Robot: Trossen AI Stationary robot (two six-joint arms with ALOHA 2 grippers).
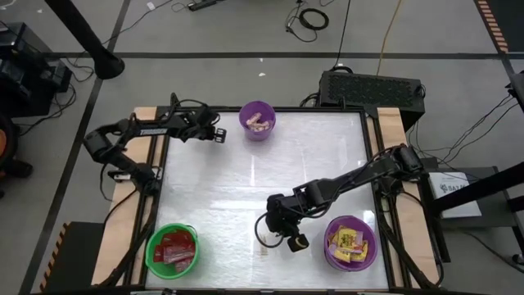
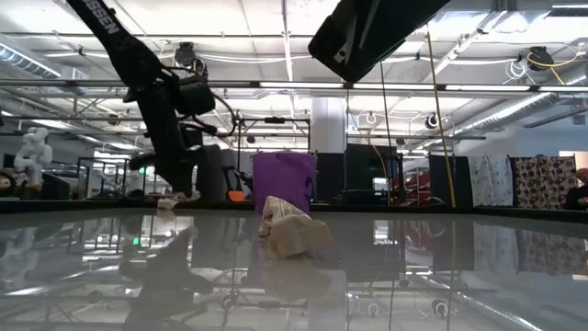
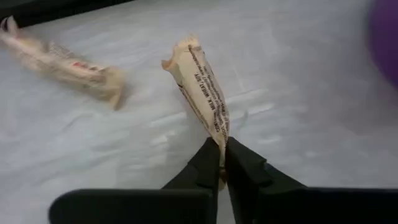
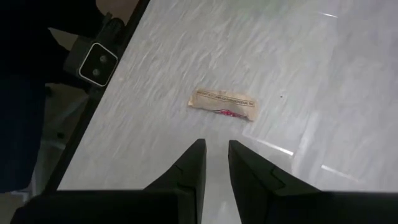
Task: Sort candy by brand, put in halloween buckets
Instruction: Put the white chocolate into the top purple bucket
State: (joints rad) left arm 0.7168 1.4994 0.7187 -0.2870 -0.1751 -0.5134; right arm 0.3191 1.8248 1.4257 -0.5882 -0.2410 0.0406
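I am holding the left gripper [image 3: 222, 167] clamped on a tan twisted candy [image 3: 202, 87] near the far purple bucket [image 1: 257, 121], ready for dropping. The right gripper [image 4: 216, 163] is hovering, fingers slightly parted, above another tan piece [image 4: 224, 104]; the bucket interior is visible.

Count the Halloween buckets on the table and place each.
3. A green bucket in the high view's lower-left table corner, a purple bucket at lower right, a second purple bucket by the top edge. None seems hidden.
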